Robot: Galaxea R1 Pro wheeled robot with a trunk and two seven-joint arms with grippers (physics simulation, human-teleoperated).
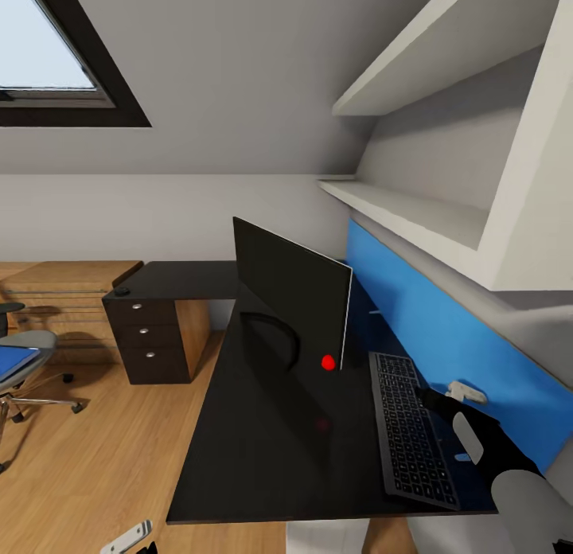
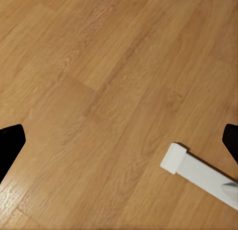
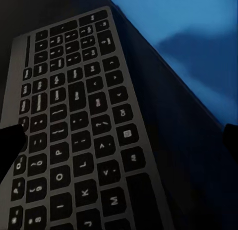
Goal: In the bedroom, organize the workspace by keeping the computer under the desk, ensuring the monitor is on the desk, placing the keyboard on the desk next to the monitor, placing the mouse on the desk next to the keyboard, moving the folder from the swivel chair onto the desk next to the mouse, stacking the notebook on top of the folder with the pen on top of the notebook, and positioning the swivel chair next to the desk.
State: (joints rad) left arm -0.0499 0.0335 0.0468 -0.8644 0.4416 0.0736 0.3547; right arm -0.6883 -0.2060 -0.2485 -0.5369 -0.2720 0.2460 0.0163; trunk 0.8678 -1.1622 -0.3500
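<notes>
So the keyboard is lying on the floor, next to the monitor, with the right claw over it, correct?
Not quite. The keyboard lies on the black desk, not the floor, as the head view shows. It is next to the monitor, with the right claw over it.

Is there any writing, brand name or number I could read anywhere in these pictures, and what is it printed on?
"P", "O", "K", "L", "J": single white letters on the dark keys of the flat grey-framed keyboard, seen in the right wrist view.
"M", "I" and the digits "9", "0" and "8" can be read there too; the small multi-letter key legends are too blurred to read.
In the head view the keys are too small to read.
The wide black-fronted monitor bears a plain red dot, no text.
Nothing else carries writing.
</notes>
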